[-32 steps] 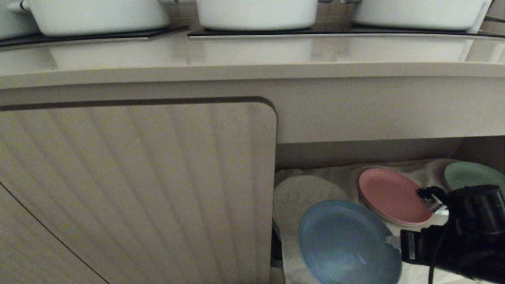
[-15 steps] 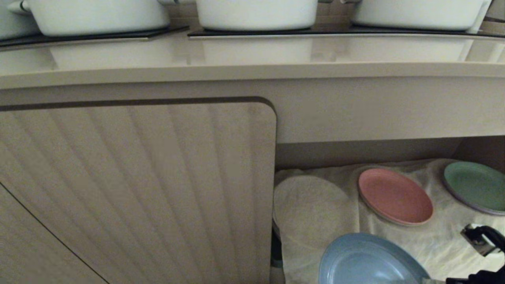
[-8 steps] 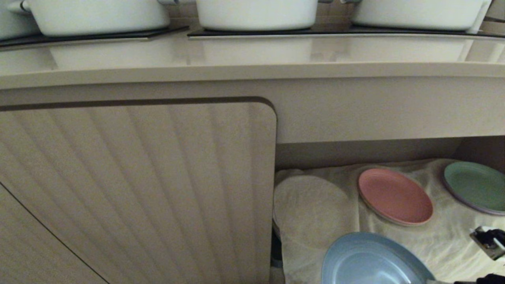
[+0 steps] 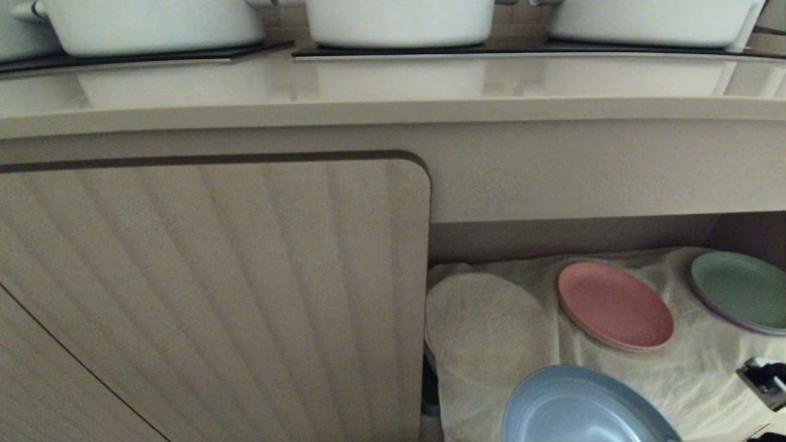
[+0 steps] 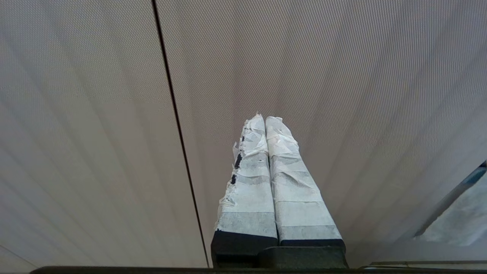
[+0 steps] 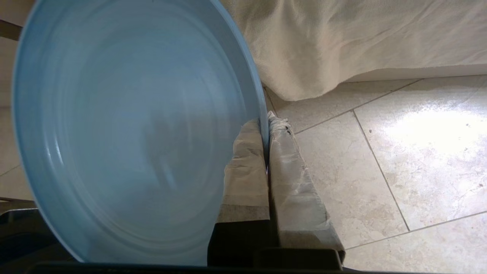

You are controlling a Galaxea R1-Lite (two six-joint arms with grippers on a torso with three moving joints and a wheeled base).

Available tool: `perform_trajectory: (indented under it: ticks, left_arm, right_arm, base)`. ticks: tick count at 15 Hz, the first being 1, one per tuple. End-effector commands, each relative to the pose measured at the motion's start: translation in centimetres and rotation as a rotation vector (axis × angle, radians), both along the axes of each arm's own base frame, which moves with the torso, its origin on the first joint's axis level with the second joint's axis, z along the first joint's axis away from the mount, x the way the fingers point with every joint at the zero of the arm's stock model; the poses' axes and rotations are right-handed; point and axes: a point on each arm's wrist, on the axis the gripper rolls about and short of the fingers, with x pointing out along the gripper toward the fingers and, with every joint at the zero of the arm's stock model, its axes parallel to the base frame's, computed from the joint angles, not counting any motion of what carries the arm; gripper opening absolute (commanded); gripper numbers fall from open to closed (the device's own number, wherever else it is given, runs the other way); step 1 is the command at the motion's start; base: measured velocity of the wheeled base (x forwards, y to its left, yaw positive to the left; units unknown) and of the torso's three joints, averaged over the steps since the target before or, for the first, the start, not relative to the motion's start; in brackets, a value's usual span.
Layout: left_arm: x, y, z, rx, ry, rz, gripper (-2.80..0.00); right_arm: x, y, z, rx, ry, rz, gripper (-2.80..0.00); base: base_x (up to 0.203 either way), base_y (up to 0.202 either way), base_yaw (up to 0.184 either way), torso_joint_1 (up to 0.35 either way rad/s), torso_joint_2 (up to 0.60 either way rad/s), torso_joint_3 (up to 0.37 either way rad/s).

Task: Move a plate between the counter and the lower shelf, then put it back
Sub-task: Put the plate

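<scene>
The counter (image 4: pixel 393 86) carries three white pots (image 4: pixel 399 21). The lower shelf (image 4: pixel 675 380) holds a pink plate (image 4: pixel 614 305) and a green plate (image 4: pixel 740 290). The right gripper (image 6: pixel 266 121) is clamped on the blue plate (image 6: pixel 133 133) rim, in front of the shelf. The left gripper (image 5: pixel 265 118) is closed and empty.

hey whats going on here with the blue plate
The robot's right gripper has its fingers shut on the rim of the light blue plate, holding it at the front of the lower shelf, out past the edge of the white cloth, over the tiled floor. A pink plate and a green plate lie on the cloth. The left gripper is shut and empty, facing the ribbed cabinet door.
</scene>
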Motion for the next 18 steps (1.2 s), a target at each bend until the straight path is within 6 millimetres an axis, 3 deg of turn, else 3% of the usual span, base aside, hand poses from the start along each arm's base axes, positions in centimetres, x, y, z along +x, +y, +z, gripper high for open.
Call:
perform_trajectory:
  ticks: [1, 18]
  left_arm:
    - [0.0, 0.0, 0.0, -0.001, -0.001, 0.0, -2.8]
    - [0.0, 0.0, 0.0, 0.001, -0.001, 0.0, -2.8]
  right_arm:
    - [-0.03, 0.0, -0.11, 0.001, 0.006, 0.001, -2.8]
    - [0.06, 0.02, -0.08, 0.0, 0.007, 0.0, -2.8]
  base:
    - [0.0, 0.0, 0.0, 0.0, 0.0, 0.0]
    - [0.0, 0.0, 0.0, 0.0, 0.0, 0.0]
